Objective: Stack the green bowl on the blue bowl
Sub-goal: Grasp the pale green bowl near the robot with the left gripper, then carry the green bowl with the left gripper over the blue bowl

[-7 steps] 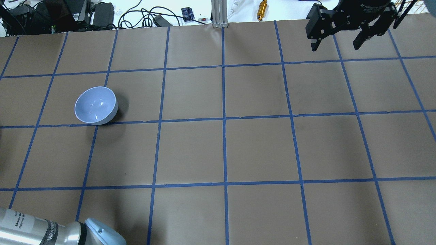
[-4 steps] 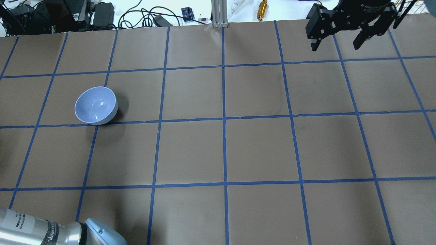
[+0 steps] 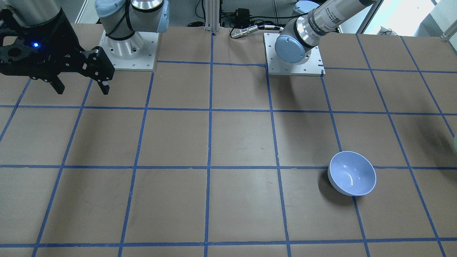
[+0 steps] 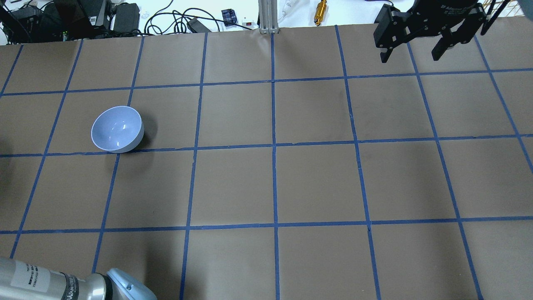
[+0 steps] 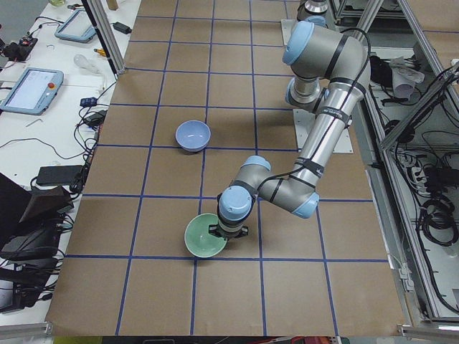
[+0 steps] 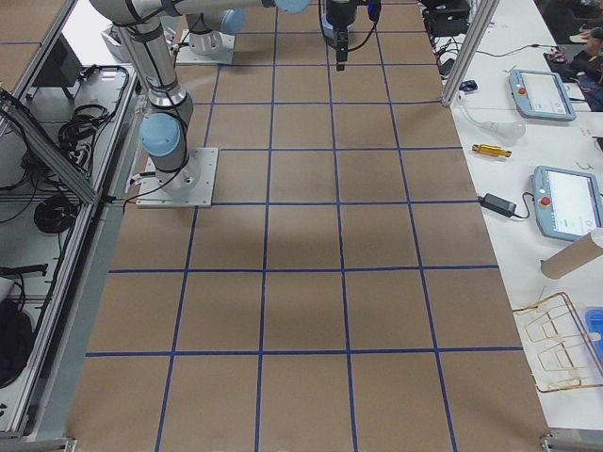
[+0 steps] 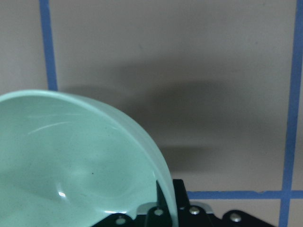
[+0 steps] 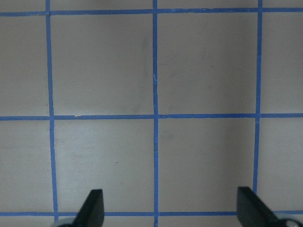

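Note:
The blue bowl (image 4: 117, 129) stands upright on the brown gridded table, left of the middle; it also shows in the front view (image 3: 352, 173) and the left side view (image 5: 193, 135). The green bowl (image 5: 204, 239) is out of the overhead view, near the table's left end. In the left wrist view the green bowl (image 7: 71, 165) fills the lower left, with a shadow on the paper beyond it. My left gripper (image 7: 168, 191) is shut on its rim, one finger inside and one outside. My right gripper (image 4: 412, 52) is open and empty above the far right corner.
Cables, boxes and a gold cylinder (image 4: 320, 12) lie beyond the far edge, beside a metal post (image 4: 266, 16). The arms' base plates (image 3: 294, 67) sit at the robot's side. My left arm's elbow (image 4: 125, 287) reaches in at the near left corner.
My left arm's elbow has shifted slightly toward the near edge and to the right in the overhead view. The blue bowl and the right gripper have not moved.

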`<state>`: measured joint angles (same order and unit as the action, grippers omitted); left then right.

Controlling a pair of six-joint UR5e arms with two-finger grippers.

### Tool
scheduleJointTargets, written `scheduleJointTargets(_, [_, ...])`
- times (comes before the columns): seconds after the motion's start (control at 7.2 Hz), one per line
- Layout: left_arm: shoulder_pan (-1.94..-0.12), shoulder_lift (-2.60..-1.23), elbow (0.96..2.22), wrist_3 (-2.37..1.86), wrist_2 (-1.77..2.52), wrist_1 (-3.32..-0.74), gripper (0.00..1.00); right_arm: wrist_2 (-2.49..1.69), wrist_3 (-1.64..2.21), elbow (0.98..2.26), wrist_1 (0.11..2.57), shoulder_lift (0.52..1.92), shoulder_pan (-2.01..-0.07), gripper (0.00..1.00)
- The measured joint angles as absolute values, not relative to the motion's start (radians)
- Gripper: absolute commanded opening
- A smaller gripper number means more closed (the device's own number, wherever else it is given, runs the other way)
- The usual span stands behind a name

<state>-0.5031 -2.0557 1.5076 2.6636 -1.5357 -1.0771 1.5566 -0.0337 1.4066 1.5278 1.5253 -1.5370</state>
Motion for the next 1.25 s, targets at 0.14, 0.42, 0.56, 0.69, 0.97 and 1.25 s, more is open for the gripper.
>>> scheduleJointTargets(0.14, [-0.513, -2.017, 1.507, 2.659, -1.528, -1.102, 0.0, 1.556, -0.034, 1.407, 1.528, 1.526, -1.537, 1.0])
scheduleJointTargets(0.42, [-0.58, -1.936, 1.513, 2.591, -1.497, -1.177, 0.0, 1.557, -0.034, 1.407, 1.528, 1.526, -1.537, 1.0])
scheduleJointTargets(0.56, [-0.652, -1.895, 1.523, 2.525, -1.49, -1.213, 0.0, 1.556, -0.034, 1.407, 1.528, 1.526, -1.537, 1.0])
scheduleJointTargets(0.69, [-0.738, -1.861, 1.543, 2.455, -1.489, -1.231, 0.0, 1.556, -0.033, 1.407, 1.528, 1.526, -1.537, 1.0])
scheduleJointTargets(0.97, [-0.911, -1.796, 1.636, 2.288, -1.496, -1.223, 0.0, 1.555, -0.032, 1.407, 1.528, 1.526, -1.537, 1.0])
scheduleJointTargets(1.25, [-1.048, -1.742, 1.749, 2.14, -1.499, -1.136, 0.0, 1.555, -0.032, 1.407, 1.528, 1.526, -1.537, 1.0])
